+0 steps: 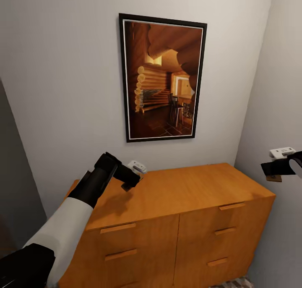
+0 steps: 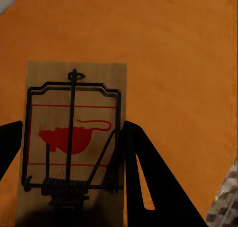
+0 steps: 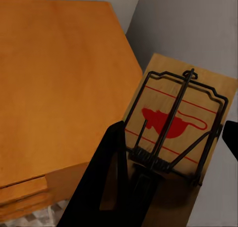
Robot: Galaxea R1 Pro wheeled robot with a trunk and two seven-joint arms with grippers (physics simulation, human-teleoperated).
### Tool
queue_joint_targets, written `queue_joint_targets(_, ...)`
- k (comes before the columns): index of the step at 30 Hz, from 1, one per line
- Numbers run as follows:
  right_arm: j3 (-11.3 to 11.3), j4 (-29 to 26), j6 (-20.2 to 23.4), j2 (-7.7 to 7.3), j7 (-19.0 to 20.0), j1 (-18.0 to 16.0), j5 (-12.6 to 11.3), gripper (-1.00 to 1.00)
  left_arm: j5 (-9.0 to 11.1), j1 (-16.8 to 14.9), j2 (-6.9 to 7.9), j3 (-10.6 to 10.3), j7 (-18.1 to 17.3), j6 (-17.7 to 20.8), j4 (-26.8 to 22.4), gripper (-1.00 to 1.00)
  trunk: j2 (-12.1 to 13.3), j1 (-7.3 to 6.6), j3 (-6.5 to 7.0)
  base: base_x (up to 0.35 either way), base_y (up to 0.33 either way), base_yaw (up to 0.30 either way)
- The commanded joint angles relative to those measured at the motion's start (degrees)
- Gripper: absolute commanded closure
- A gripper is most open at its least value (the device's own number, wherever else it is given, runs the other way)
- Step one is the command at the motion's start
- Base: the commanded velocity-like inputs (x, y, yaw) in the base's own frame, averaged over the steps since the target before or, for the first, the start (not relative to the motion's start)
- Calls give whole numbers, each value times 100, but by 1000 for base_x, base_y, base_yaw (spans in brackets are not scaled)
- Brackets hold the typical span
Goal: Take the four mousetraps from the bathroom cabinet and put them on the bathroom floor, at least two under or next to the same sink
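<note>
Two mousetraps are in hand. My left gripper (image 1: 131,182) (image 2: 73,125) is shut on a tan mousetrap (image 2: 74,137) with a red mouse print, held over the back left of the cabinet (image 1: 184,191) top. My right gripper (image 1: 277,170) (image 3: 173,130) is shut on a second mousetrap (image 1: 273,178) (image 3: 178,120), held in the air off the cabinet's right end, near the side wall. All cabinet drawers (image 1: 119,254) look closed. A strip of the cube-patterned bathroom floor (image 1: 235,283) shows at the cabinet's foot. The sink is out of view.
A framed picture of a log interior (image 1: 161,78) hangs on the wall above the cabinet. Walls close in behind and to the right. A dark surface (image 1: 16,174) stands at the left.
</note>
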Motion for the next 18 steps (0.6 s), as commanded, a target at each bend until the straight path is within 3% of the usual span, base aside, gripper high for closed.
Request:
queue_joint_targets(1, 13, -7, 18, 15, 49, -9, 69, 100, -75, -5, -1, 2, -68, 25, -5, 100, -5, -3, -8, -339, 0, 0)
queue_joint_targets(6, 13, -82, 18, 379, -29, -9, 98, 100, -88, -5, -4, 2, -34, 74, 18, 100, -5, -3, -8, -341, 0, 0)
queue_joint_targets(13, 9, -114, 18, 719, -29, -9, 104, 100, -90, -5, 8, 45, -29, 118, 24, 100, -5, -3, -8, -344, 0, 0)
queue_joint_targets(18, 13, -126, 18, 803, -27, -9, 105, 100, -102, -5, -2, 429, -21, 123, 26, 100, -5, -3, -8, -344, 0, 0)
